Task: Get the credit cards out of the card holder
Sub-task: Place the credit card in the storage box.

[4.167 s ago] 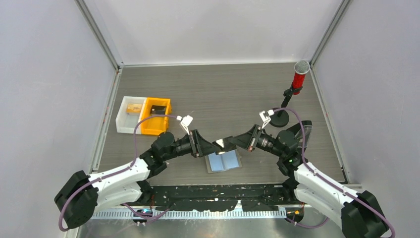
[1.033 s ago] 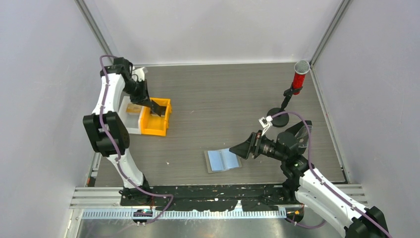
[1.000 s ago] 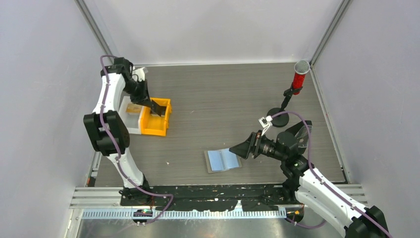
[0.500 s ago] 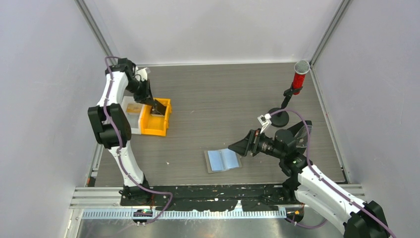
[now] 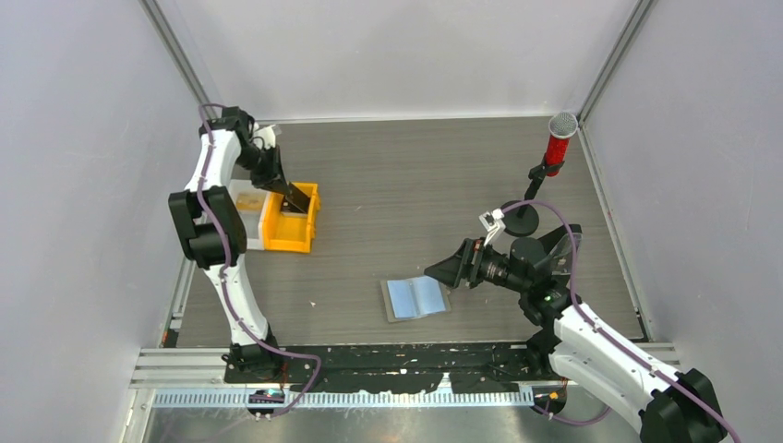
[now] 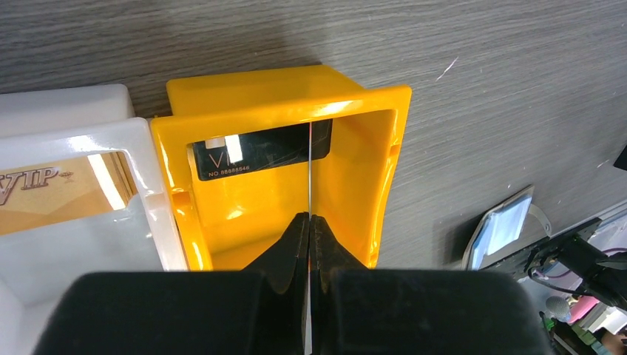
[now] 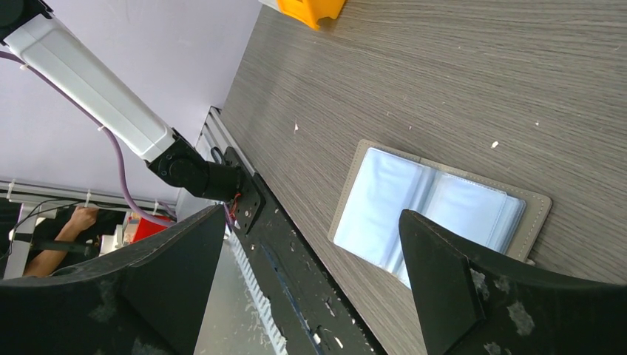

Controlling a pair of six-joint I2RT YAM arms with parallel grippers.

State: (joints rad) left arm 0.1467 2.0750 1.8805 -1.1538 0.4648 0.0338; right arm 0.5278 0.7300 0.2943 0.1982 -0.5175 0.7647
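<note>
The card holder point(image 5: 415, 298) lies spread open on the table, light blue faces showing in both its panels point(image 7: 436, 211). My right gripper point(image 5: 441, 269) hangs just above the holder's right edge, jaws wide open and empty point(image 7: 312, 214). My left gripper point(image 5: 298, 197) is far off at the back left, over the orange bin point(image 5: 277, 235). Its jaws point(image 6: 309, 216) are shut on a thin card point(image 6: 309, 170) seen edge-on, which points down into the bin. The holder also shows in the left wrist view at the far right point(image 6: 503, 225).
A black VIP card point(image 6: 259, 151) lies in the orange bin point(image 6: 370, 170). A white bin point(image 5: 233, 226) beside it holds a gold card point(image 6: 44, 192). A red microphone point(image 5: 557, 138) on a round base point(image 5: 520, 220) stands at the back right. The arms' black base rail point(image 5: 397, 365) runs along the near edge.
About four seconds ago both grippers met above the holder; since then the left arm has swung to the orange bin with the card. In the last second both grippers shifted only slightly.
</note>
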